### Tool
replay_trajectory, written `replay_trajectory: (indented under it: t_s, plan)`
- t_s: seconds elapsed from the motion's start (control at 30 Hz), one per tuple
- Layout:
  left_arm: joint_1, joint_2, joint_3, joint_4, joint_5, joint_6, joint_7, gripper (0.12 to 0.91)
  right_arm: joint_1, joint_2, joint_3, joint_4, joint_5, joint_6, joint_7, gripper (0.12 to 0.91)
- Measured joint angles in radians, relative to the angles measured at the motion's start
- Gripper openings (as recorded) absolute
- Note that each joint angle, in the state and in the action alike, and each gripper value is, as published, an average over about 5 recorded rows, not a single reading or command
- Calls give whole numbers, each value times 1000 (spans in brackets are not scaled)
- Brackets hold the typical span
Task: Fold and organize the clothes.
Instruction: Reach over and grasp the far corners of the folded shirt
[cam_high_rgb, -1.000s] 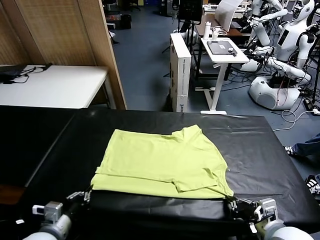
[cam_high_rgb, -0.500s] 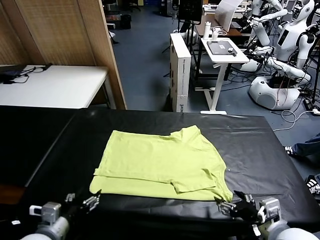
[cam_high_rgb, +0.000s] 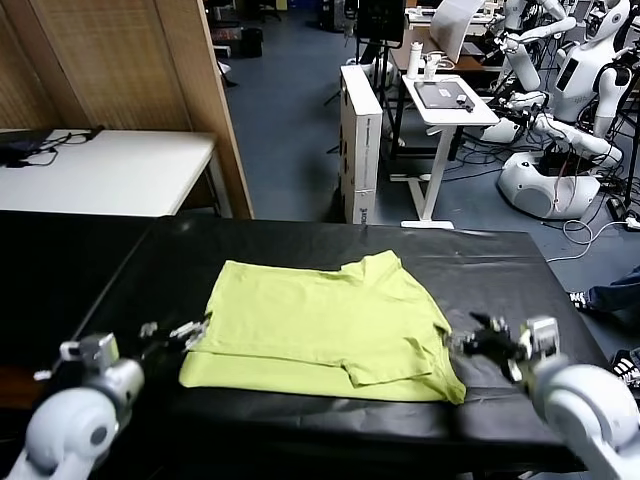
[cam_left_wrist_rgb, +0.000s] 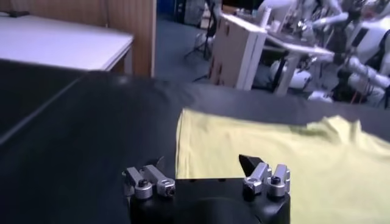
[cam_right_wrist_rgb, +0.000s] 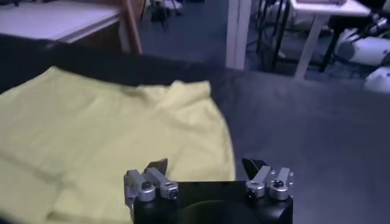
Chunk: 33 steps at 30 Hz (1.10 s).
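The left pincer (cam_high_rgb: 172, 333) hangs released at 9 o'clock of the T-shirt (cam_high_rgb: 325, 325), just beside its edge. The right pincer (cam_high_rgb: 487, 339) hangs released at 3 o'clock, just beside the other edge. The T-shirt lies folded in the middle of the black bench (cam_high_rgb: 500, 270).

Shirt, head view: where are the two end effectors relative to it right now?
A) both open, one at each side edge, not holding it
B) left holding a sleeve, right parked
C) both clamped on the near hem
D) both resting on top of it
A: the left end effector and right end effector flank the shirt at its side edges, and both wrist views show the fingers spread with no cloth between them.
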Motion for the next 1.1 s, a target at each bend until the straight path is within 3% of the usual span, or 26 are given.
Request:
replay_trajectory:
  t_s: [0.27, 0.67, 0.87, 1.1]
  plan:
    - [-198, 48, 129, 188, -22, 11, 27, 907, 192, 68, -141, -197, 30, 0, 4, 907]
    - [-430, 13, 270, 432, 52, -1, 85, 907, 408, 157, -332, -411, 7, 45, -24, 907]
    - [-496, -11, 296, 533, 72, -20, 111, 907, 447, 190, -366, -476, -10, 54, -36, 907]
    - [-516, -37, 307, 595, 83, -28, 116, 907, 448, 185, -365, -487, -9, 57, -70, 907]
